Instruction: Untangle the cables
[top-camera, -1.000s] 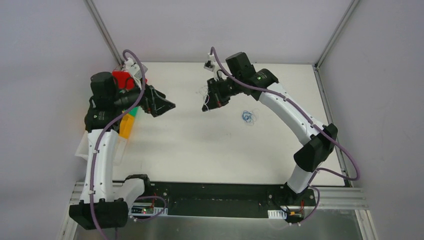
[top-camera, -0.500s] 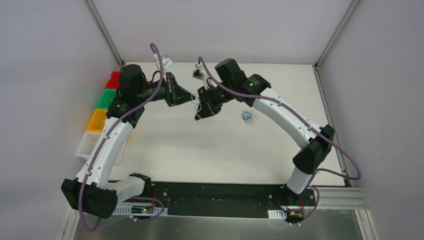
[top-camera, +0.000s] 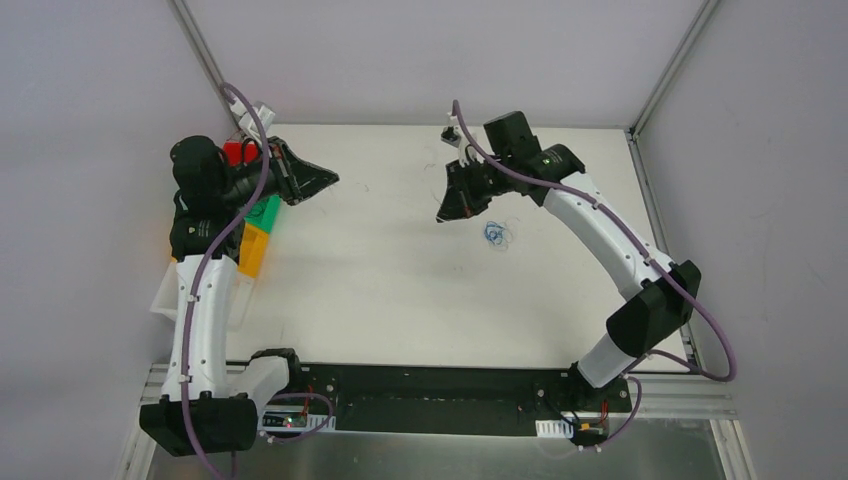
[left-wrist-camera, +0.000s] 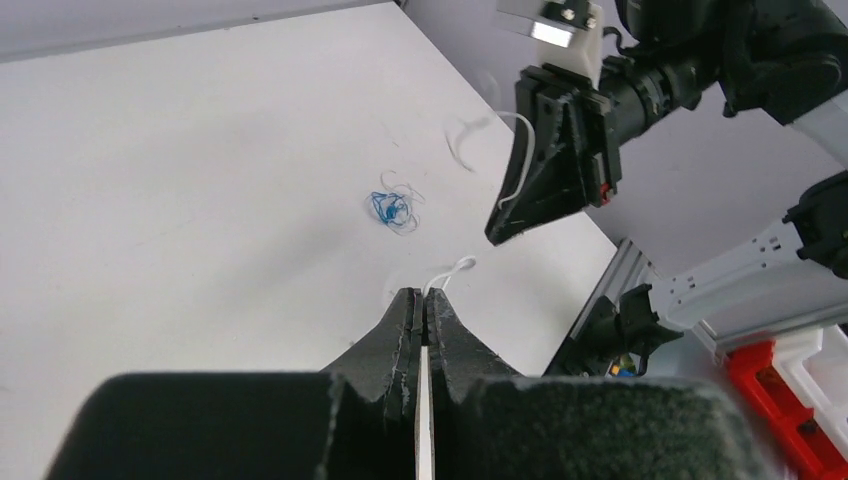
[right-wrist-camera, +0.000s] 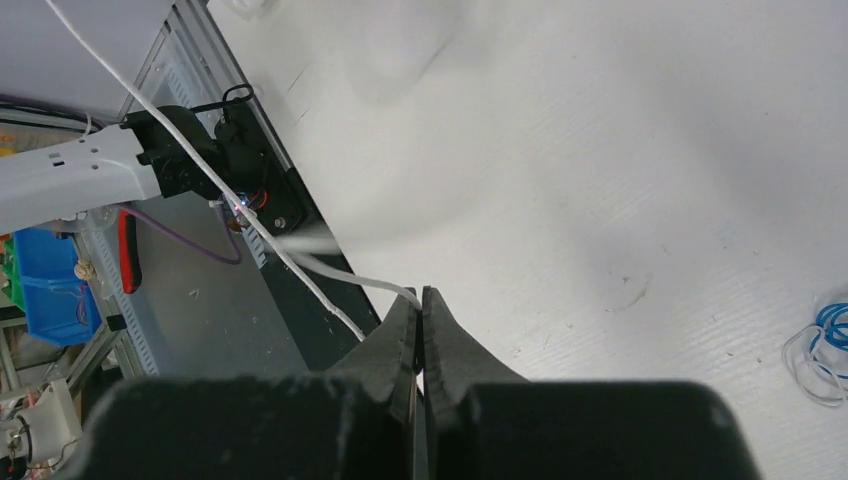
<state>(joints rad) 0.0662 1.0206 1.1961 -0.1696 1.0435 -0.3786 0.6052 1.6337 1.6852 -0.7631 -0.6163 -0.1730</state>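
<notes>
I'm seeing the left gripper (left-wrist-camera: 421, 297) clenching a white strand (left-wrist-camera: 449, 271), and the right gripper (right-wrist-camera: 420, 293) pinching a white wire (right-wrist-camera: 330, 270). The blue cable tangle (top-camera: 495, 235) is lying right of centre on the table (top-camera: 380, 290).

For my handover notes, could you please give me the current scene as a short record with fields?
left gripper: shut on a white strand, above the table
right gripper: shut on a white wire, above the table
same piece in both grippers: cannot tell
blue tangle: lying on the table, apart from both grippers
coloured bins: at the table's left edge
</notes>
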